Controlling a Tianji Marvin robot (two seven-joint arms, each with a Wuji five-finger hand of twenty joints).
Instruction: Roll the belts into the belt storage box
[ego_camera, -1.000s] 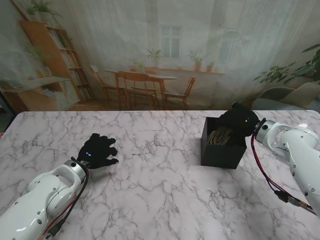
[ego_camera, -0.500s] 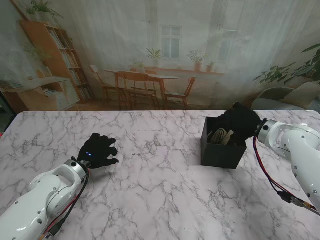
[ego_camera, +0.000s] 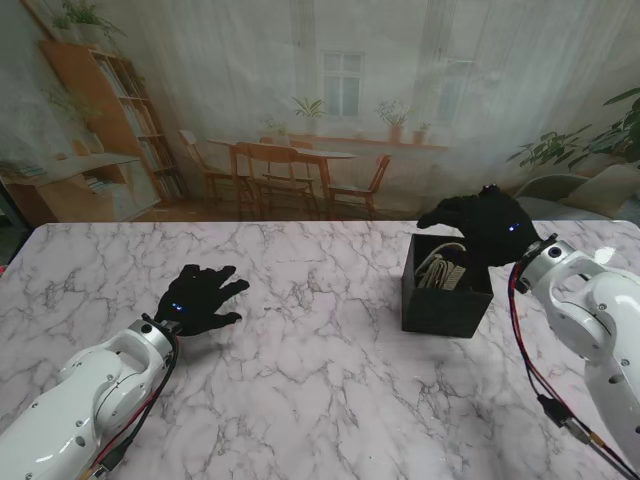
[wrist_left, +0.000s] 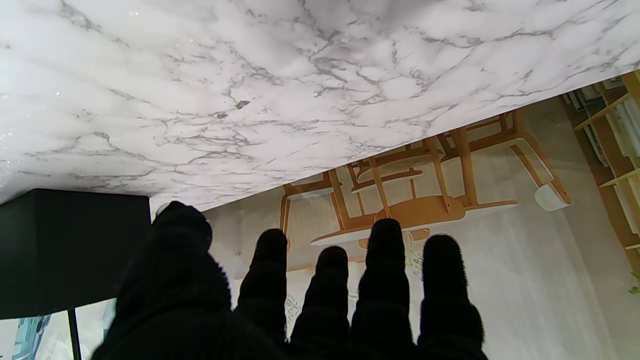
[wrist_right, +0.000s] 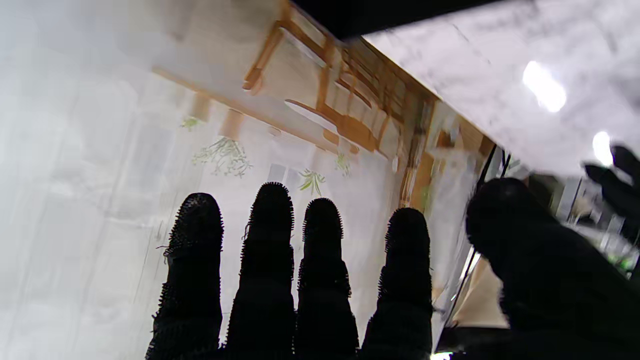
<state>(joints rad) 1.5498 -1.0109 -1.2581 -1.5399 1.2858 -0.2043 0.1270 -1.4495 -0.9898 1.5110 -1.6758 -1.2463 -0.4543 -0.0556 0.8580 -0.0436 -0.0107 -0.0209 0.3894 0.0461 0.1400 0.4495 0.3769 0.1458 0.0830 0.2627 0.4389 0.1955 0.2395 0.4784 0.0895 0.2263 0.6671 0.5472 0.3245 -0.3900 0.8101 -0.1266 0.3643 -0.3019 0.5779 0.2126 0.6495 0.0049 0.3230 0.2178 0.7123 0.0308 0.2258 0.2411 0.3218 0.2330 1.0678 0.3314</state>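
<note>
- Both arms (ego_camera: 85, 385) were clad in glossy white, rounded shells, with small dark screw heads seen along the casings.
- Each arm was ended by a silver-grey metal ring at the wrist (ego_camera: 155, 333), just behind the hand.
- The left hand (ego_camera: 200, 298) and right hand (ego_camera: 485, 228) were covered in black, knit-textured gloves with five fingers each.
- A small blue light was seen on the back of each hand.
- Red and black cables (ego_camera: 530, 345) were run along the outside of both forearms; on the right arm they were joined to a dark connector (ego_camera: 565, 422).
- In the wrist views, fuzzy black fingertips (wrist_right: 272, 200) were shown.
</note>
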